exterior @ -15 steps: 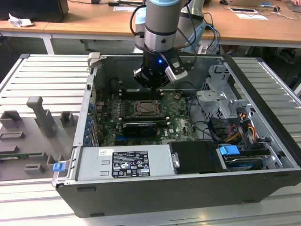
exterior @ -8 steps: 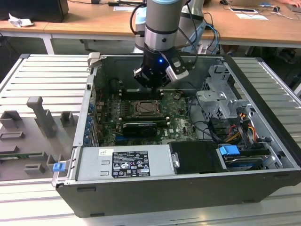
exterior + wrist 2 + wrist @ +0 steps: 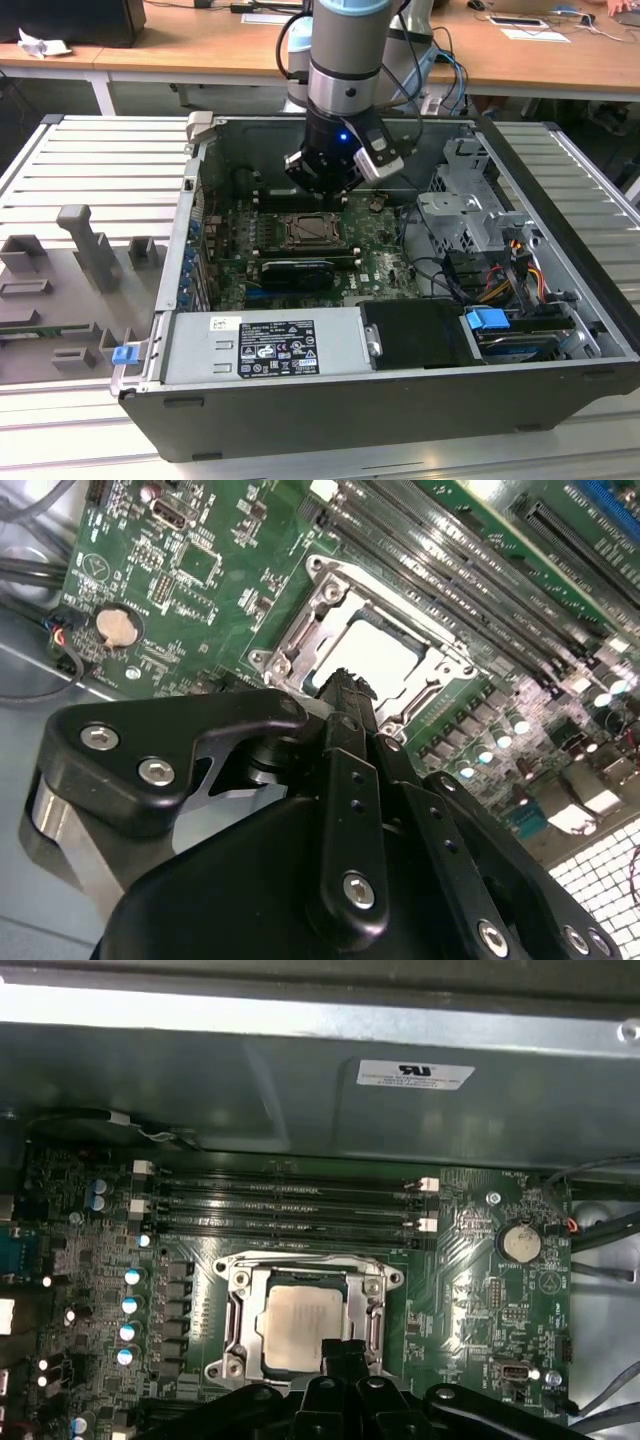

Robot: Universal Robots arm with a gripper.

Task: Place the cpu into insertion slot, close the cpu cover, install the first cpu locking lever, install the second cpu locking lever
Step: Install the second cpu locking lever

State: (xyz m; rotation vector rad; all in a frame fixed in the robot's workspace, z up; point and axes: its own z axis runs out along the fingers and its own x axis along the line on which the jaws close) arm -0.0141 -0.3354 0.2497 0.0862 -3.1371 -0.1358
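The cpu (image 3: 303,1327) lay flat in the socket at the middle of the green motherboard (image 3: 470,1290), its pale metal top showing through the square opening of the cpu cover (image 3: 240,1310), which lay down around it as a silvery frame. In the second wrist view the same chip (image 3: 365,660) showed pale and bare inside the frame (image 3: 315,610), just past the black fingertips. In the exterior view the socket (image 3: 310,232) sat below the gripper (image 3: 322,190), inside the open computer case (image 3: 560,300).

The arm (image 3: 345,50) came down nearly upright from above into the case, its wrist over the far part of the board, near the memory slots (image 3: 290,1205). The gripper (image 3: 345,1355) hung just above the socket; whether it touched the frame could not be told. Its fingers (image 3: 345,695) were drawn together into one narrow black tip with no gap seen between them, and nothing was held in them. A round coin battery (image 3: 521,1242) sat on the board well to one side of the socket. A long black card (image 3: 296,272) stood just beside the socket on the side nearer the exterior camera.
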